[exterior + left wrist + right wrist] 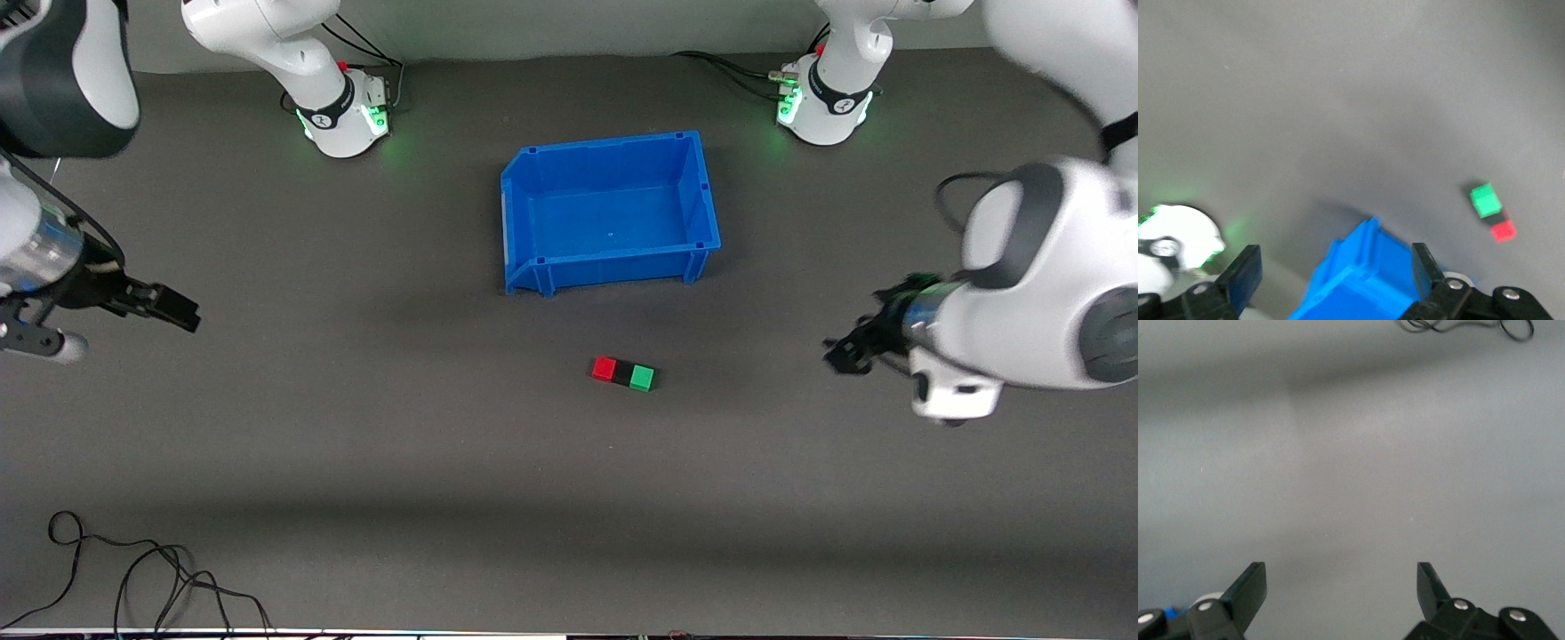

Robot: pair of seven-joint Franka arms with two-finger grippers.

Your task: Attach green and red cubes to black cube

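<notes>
The red cube [605, 368], the black cube [623, 372] and the green cube [642, 377] are seen joined in one short row on the grey table [356, 444], with the black cube in the middle and touched by a coloured cube on each side. The row is placed nearer to the front camera than the blue bin [610, 210], well apart from it, with the red cube toward the right arm's end of the table and the green cube toward the left arm's end. The bin is set upright between the two arm bases and the row, and nothing is seen in it.

The left gripper [849, 348] is held over bare table, well apart from the row toward the left arm's end, and nothing is held in it. In the left wrist view its fingers [1245, 273] are spread wide, with the bin [1358, 273] seen between them and the green cube [1485, 200] and red cube [1503, 231] farther off.

The right gripper [164, 304] is held over bare table, well apart from the row toward the right arm's end. In the right wrist view its fingers [1248, 587] are also spread wide, with only table between them. A loose black cable [133, 569] is seen lying much nearer to the front camera than the bin, toward the right arm's end
</notes>
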